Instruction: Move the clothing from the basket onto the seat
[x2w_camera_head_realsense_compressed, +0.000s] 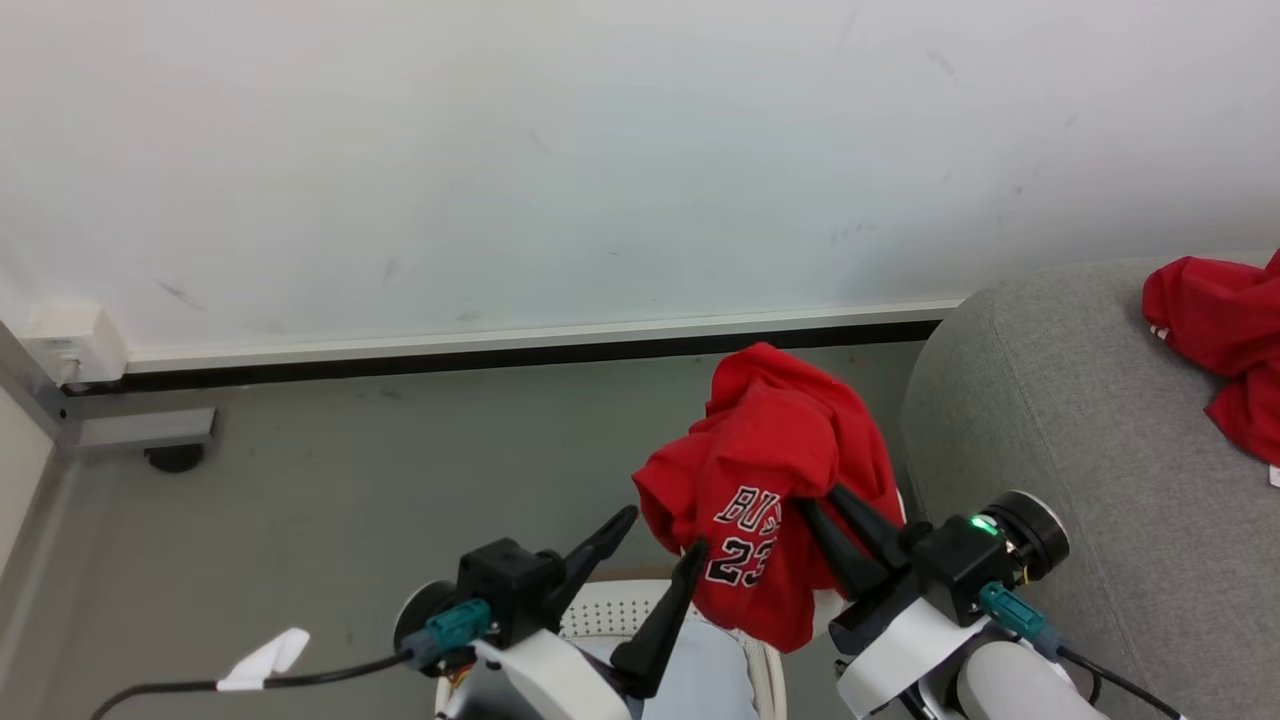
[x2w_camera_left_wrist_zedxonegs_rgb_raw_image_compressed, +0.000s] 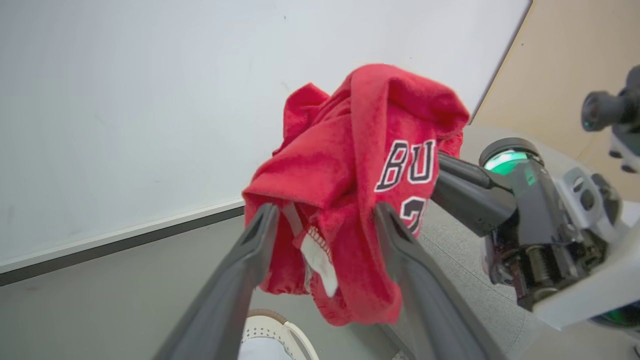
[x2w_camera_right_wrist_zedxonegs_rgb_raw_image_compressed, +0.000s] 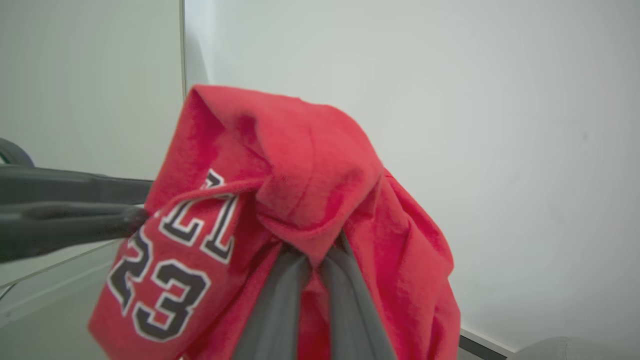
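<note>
A red jersey (x2w_camera_head_realsense_compressed: 770, 470) marked 23 hangs in the air above the cream-white basket (x2w_camera_head_realsense_compressed: 600, 610), beside the grey seat (x2w_camera_head_realsense_compressed: 1050, 400). My right gripper (x2w_camera_head_realsense_compressed: 818, 498) is shut on it, its fingertips buried in the bunched cloth (x2w_camera_right_wrist_zedxonegs_rgb_raw_image_compressed: 300, 165). My left gripper (x2w_camera_head_realsense_compressed: 665, 532) stands open at the jersey's left side; in the left wrist view its fingers (x2w_camera_left_wrist_zedxonegs_rgb_raw_image_compressed: 260, 235) frame the lower folds (x2w_camera_left_wrist_zedxonegs_rgb_raw_image_compressed: 350, 165) without pinching them. A second red garment (x2w_camera_head_realsense_compressed: 1220, 340) lies on the seat at the far right.
A pale bluish pad (x2w_camera_head_realsense_compressed: 710, 680) lies inside the basket. Behind is a white wall with a dark skirting strip (x2w_camera_head_realsense_compressed: 500, 355) and grey floor. A white wall box (x2w_camera_head_realsense_compressed: 75, 345) and a caster (x2w_camera_head_realsense_compressed: 175, 458) sit at the left. A cable with a white tag (x2w_camera_head_realsense_compressed: 265, 660) trails lower left.
</note>
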